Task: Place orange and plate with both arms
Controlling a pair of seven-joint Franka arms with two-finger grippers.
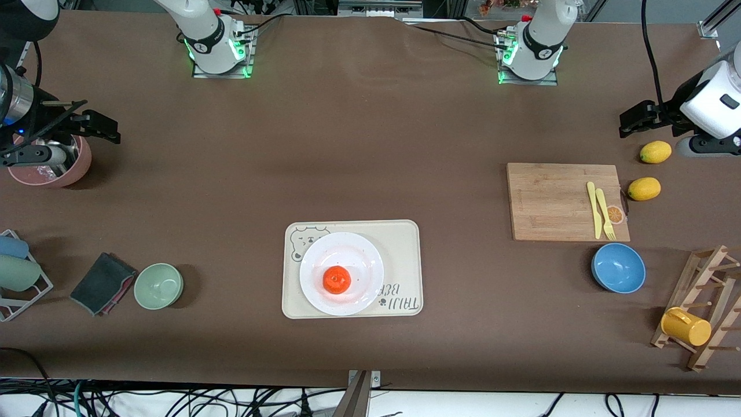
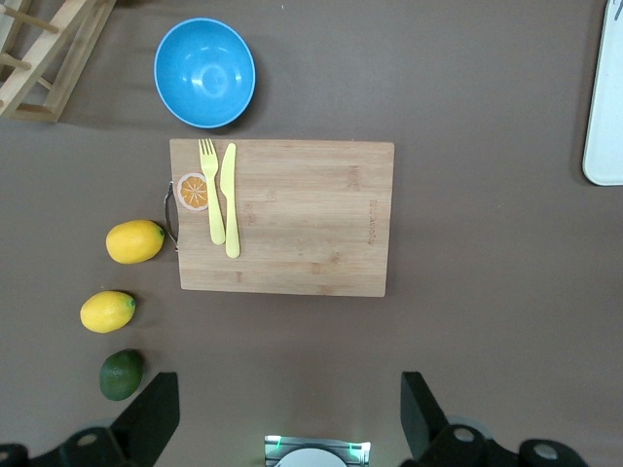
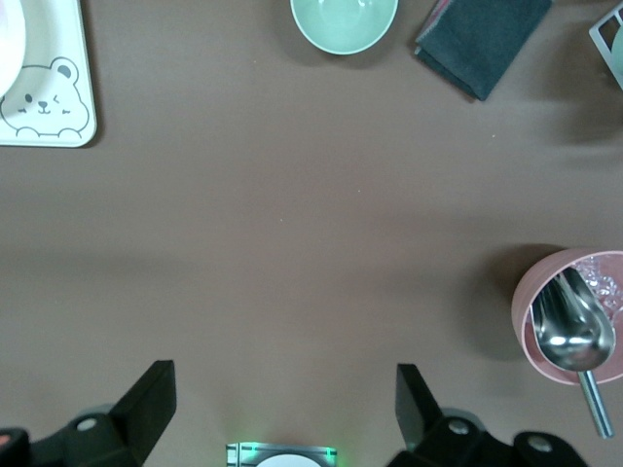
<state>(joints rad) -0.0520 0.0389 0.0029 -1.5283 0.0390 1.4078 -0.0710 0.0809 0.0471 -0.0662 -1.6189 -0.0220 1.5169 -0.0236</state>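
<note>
Currently we see the orange [image 1: 336, 280] on the plate [image 1: 365, 255], plate on the bear tray [image 1: 405, 243] | left claw [image 2: 290, 409] wide open, empty, over table by the lemons [image 1: 655, 152] | right claw [image 3: 284, 404] wide open, empty, over table by the pink bowl [image 1: 69, 171] | risk: we judge tilting the plate could roll the orange off.
</note>
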